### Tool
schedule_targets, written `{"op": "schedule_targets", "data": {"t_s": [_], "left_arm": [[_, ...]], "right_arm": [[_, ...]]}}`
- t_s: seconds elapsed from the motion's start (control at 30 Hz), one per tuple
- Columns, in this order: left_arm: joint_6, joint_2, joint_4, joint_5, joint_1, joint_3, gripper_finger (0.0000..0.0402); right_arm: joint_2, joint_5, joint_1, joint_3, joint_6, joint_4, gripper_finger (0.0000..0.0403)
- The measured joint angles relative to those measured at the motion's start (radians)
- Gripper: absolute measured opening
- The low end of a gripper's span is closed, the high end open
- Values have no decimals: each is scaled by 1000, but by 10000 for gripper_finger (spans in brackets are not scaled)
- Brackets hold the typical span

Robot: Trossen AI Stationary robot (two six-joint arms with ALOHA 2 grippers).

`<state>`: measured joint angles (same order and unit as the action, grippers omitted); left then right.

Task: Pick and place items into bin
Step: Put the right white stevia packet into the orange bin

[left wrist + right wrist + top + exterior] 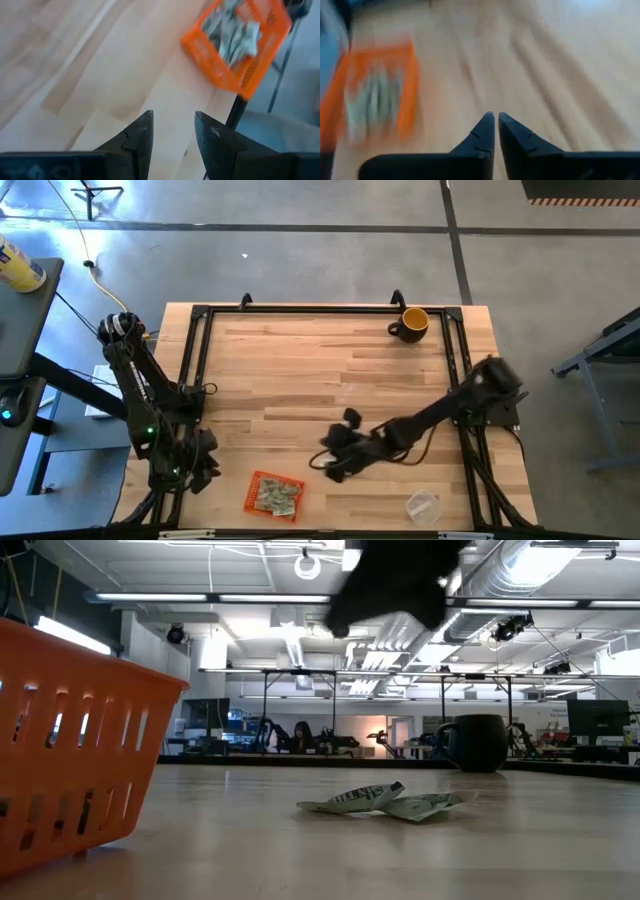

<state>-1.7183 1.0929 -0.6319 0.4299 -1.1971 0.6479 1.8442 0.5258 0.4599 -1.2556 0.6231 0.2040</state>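
Observation:
The orange bin (252, 483) stands near the table's near edge, left of the middle, with several pale green-and-white paper items (276, 497) in it; they also show in the left wrist view (235, 35) and the right wrist view (372, 97). Two more items (385, 802) lie flat on the table in the low view. My right gripper (330, 468) (496, 120) hovers just right of the bin, above those loose items, shut and empty. It shows as a dark shape (390, 580) in the low view. My left gripper (208, 465) (172, 125) waits open at the table's left near corner.
A yellow-and-black mug (412, 323) stands at the far right of the table. A clear plastic cup (423, 506) sits near the near right corner. A black frame (320, 310) runs around the table's edges. Bare wood lies across the middle and far left.

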Motion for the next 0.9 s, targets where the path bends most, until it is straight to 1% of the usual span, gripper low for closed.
{"op": "schedule_targets", "data": {"t_s": [0.07,0.13,0.27,0.37,0.5,0.63,0.67,0.77,0.9], "left_arm": [[-14,0,-2,51,0,0,179],[-27,0,-4,93,0,0,179],[-115,0,-12,161,0,0,179],[-124,0,-22,192,1,0,179],[-146,5,-30,198,30,0,179],[-146,5,-29,197,80,0,179],[-145,5,-28,197,94,0,179],[-125,5,-13,187,128,0,179],[-88,5,3,154,159,0,179]], "right_arm": [[-37,-87,6,-15,-6,202,31],[-46,-128,16,-33,-85,331,54],[-68,-197,36,-106,-322,440,108],[-52,-262,42,-91,-438,500,147],[-49,-354,36,-64,-547,479,185],[-6,-476,30,-33,-638,453,200],[0,-493,30,-34,-655,443,201],[19,-505,30,-40,-668,404,200],[39,-469,9,-35,-627,359,197]]}}
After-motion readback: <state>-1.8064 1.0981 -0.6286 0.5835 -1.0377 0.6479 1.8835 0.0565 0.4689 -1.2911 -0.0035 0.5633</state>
